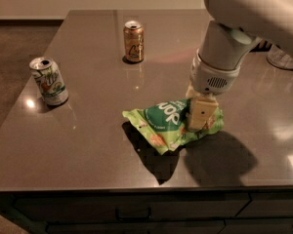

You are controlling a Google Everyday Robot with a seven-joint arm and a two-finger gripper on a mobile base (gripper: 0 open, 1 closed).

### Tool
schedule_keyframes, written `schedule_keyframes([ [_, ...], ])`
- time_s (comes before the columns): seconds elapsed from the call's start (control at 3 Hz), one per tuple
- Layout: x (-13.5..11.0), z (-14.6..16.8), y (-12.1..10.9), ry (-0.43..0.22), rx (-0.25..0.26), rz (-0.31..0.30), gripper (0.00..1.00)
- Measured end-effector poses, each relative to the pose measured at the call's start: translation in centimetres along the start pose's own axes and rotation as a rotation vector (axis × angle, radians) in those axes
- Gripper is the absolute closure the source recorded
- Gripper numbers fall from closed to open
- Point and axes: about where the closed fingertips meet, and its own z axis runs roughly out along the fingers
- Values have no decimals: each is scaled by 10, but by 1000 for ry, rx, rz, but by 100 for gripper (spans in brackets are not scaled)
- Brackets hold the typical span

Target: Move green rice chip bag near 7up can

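The cream hand (201, 116) was at the right end of the light-green bag (163, 123) with its dark-green, white-lettered label, the 7up can (49, 81) white and green, the other can (134, 41) gold-brown, the counter (88, 130) glossy grey-brown.

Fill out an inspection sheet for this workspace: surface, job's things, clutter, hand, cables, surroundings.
Surface: dark glossy table, light reflections on it.
Job's things: green rice chip bag lying near the front edge, right of centre; 7up can upright by the left edge, well apart from the bag.
Clutter: gold-brown can upright toward the back.
Hand: hand down at the bag's right end.
Cables: nothing seen.
Surroundings: drawer fronts below the table; floor at left.
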Motion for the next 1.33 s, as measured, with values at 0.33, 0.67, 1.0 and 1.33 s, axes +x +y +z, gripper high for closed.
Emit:
schedule_keyframes([
  [0.33,-10,-13,-13,4,19,23,87],
  [0.67,-32,-30,-34,-8,60,26,100],
  [1.0,-60,-45,-54,-28,105,12,100],
  [1.33,-89,-49,-71,-53,132,-9,100],
])
